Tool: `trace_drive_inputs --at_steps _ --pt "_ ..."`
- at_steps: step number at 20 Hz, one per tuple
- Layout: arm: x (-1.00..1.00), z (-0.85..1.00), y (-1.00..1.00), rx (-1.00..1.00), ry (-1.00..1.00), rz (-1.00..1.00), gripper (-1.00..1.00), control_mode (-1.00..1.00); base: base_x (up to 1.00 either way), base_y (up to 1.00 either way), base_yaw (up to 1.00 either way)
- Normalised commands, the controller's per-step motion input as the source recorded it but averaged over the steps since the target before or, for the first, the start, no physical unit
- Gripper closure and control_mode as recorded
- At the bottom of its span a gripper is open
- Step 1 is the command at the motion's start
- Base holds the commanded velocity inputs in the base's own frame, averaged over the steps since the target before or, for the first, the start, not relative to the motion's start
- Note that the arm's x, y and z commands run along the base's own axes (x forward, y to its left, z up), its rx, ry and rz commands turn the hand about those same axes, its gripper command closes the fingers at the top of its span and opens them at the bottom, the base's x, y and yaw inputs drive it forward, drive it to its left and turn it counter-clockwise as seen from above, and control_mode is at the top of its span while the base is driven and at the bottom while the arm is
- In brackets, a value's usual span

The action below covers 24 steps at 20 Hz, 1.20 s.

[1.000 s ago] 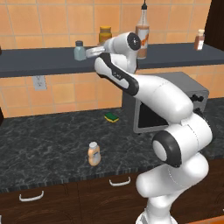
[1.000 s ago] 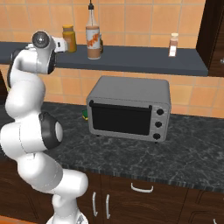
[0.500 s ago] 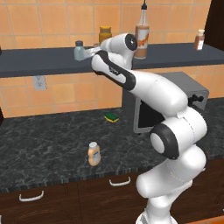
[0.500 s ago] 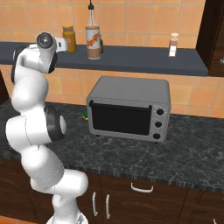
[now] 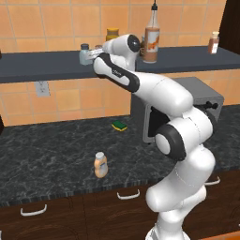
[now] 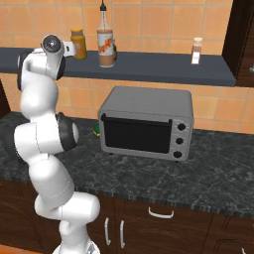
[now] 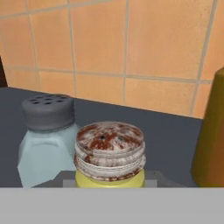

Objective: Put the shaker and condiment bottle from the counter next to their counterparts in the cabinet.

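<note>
My gripper [image 7: 109, 180] is shut on the tiny yellow-green shaker [image 7: 109, 154], whose speckled silver-grey cap faces the hand view. Right beside it stands the pale blue-grey glass shaker [image 7: 46, 136] on the dark grey shelf [image 7: 175, 131]. From the left base view my gripper [image 5: 97, 53] is up at the shelf [image 5: 42, 65], touching distance from the glass shaker [image 5: 84, 53]. The squat peach-orange condiment bottle [image 5: 100, 164] stands upright on the black marble counter [image 5: 47, 159]. Further right on the shelf is the tall brown-orange sauce bottle [image 5: 152, 35], also seen as the sauce bottle [image 6: 105, 42].
An amber yellow-lidded jar [image 5: 112, 34] stands behind my hand on the shelf, close on the right as the jar [image 7: 212, 135]. A small spice bottle [image 6: 197, 51] sits far right. The grey toaster oven [image 6: 146, 123] and a green-yellow sponge [image 5: 119, 125] are on the counter.
The arm's elbow has swung and the hand has shifted slightly along the shelf beside the glass shaker. The yellow-green shaker stays in the grip.
</note>
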Motion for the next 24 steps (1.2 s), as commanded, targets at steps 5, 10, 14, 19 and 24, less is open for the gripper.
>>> trace_drive_inputs --at_steps 5,10,14,19,24 --pt "0.15 -0.31 0.12 0.0 -0.04 0.0 1.0 -1.0 0.0 0.0 0.0" --pt "0.17 -0.35 0.07 0.0 -0.05 0.0 -1.0 -1.0 0.0 0.0 0.0" --pt "0.04 -0.25 0.0 0.0 -0.06 0.0 -1.0 -1.0 0.0 0.0 0.0" --pt "0.01 -0.14 0.0 0.0 -0.03 0.0 -1.0 -1.0 0.0 0.0 0.0" --pt "-0.08 -0.01 -0.12 0.0 -0.03 0.0 -1.0 -1.0 0.0 0.0 0.0"
